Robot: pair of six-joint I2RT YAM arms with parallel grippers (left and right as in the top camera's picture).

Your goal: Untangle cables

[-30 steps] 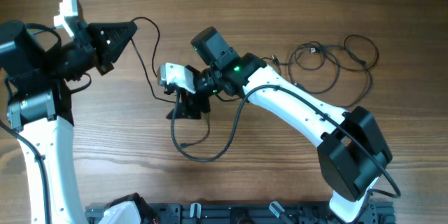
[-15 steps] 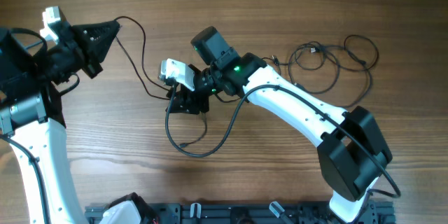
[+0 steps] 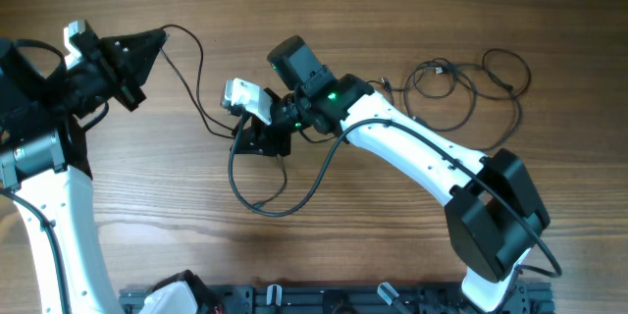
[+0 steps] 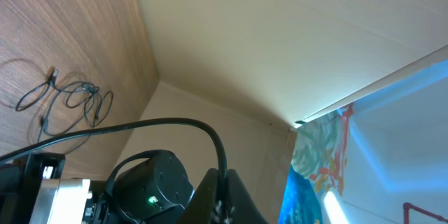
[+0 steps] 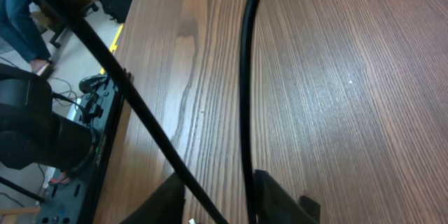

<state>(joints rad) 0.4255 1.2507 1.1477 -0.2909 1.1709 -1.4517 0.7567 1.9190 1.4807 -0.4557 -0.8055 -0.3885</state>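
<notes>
The left gripper (image 3: 157,39) is plainly visible at the top left in the overhead view, and the left wrist view points up at wall and ceiling, so only the very tips (image 4: 222,185) show at the bottom edge. They meet in 1 point, pinched together on a thin black cable (image 4: 168,122) that arcs away from them. From above, this cable (image 3: 201,69) leaves the left tip, sags across the table (image 3: 392,0) and ends at the right gripper (image 3: 257,140), where the dark body covers the contact.

The right wrist view cuts its fingers (image 5: 276,192) off at the frame edge. The jaws stand apart with a clear gap (image 5: 220,196). 2 black cords run into it, a slanting cord (image 5: 133,105) and an upright cord (image 5: 244,98) (which of them is the thin cable I cannot tell), and neither looks squeezed.

The loose cables (image 3: 461,78) lie in overlapping loops at the right of the table, well apart from both grippers and small in the left wrist view (image 4: 70,94).
</notes>
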